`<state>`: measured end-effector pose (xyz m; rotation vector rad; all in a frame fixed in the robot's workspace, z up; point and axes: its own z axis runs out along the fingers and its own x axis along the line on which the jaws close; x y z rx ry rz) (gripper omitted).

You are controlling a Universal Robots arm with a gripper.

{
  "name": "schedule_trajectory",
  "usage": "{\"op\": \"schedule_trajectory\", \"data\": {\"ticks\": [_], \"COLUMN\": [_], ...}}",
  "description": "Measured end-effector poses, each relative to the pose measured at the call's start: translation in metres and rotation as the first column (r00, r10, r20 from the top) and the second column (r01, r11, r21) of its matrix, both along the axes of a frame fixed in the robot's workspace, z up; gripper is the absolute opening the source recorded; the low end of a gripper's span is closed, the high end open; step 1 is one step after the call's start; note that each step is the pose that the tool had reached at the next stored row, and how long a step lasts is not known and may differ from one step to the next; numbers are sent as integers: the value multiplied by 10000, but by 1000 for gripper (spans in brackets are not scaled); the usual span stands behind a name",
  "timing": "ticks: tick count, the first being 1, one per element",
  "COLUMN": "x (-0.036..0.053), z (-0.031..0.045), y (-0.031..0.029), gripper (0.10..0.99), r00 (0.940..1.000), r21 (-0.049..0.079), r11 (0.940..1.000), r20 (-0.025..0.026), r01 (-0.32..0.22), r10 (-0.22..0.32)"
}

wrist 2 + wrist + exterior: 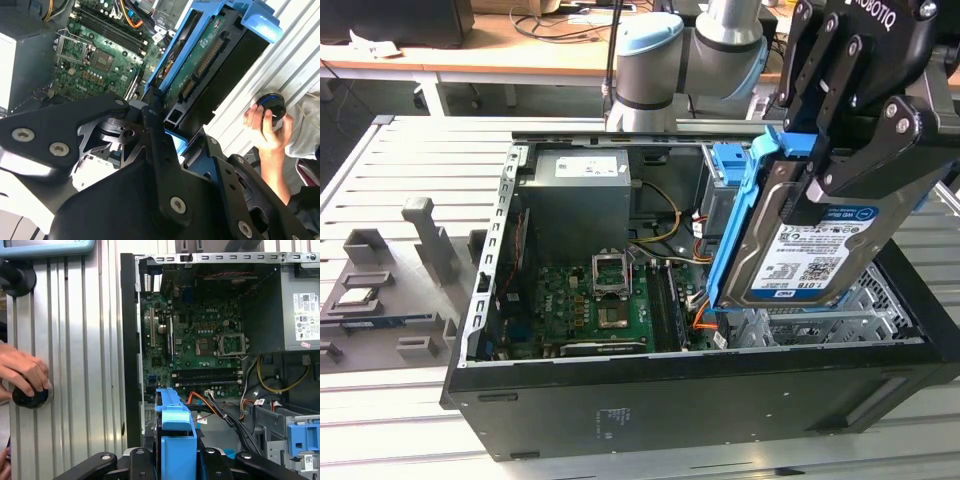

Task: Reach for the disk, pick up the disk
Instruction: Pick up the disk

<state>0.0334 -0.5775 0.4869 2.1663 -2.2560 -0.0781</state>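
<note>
The disk (810, 255) is a silver-grey drive with a white-and-blue label and a blue rail frame. It hangs tilted above the drive-bay end of the open computer case (700, 400). My gripper (825, 165) is shut on the disk's upper part, with black fingers on both faces. The second wrist view shows the disk's green circuit-board side (200, 55) rising out of the gripper (175, 135). In the first wrist view the blue rail edge of the disk (175, 415) stands between the fingers (212, 455).
Inside the case lie the motherboard (595, 300), the grey power supply (575, 195) and loose cables. Another blue bracket (302, 435) sits in the drive bay. A person's hand (22, 370) rests on a black knob (30, 396) on the slatted table. Grey fixtures (380, 280) stand at the exterior view's left.
</note>
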Motion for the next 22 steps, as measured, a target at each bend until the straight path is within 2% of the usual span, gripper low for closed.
{"op": "schedule_trajectory", "data": {"ticks": [4, 5, 12, 16, 22], "x": [37, 66, 115, 179, 379], "z": [-1, -7, -55, -73, -101], "y": [1, 2, 8, 50, 161], "gripper": [369, 369, 369, 369, 369], "r00": [10000, 10000, 10000, 10000, 10000], "r21": [-14, -20, -25, -43, -86], "r11": [10000, 10000, 10000, 10000, 10000], "r20": [0, 0, -2, -4, -12], "r01": [0, 0, 0, 0, 0], "r10": [0, 0, 0, 0, 0]}}
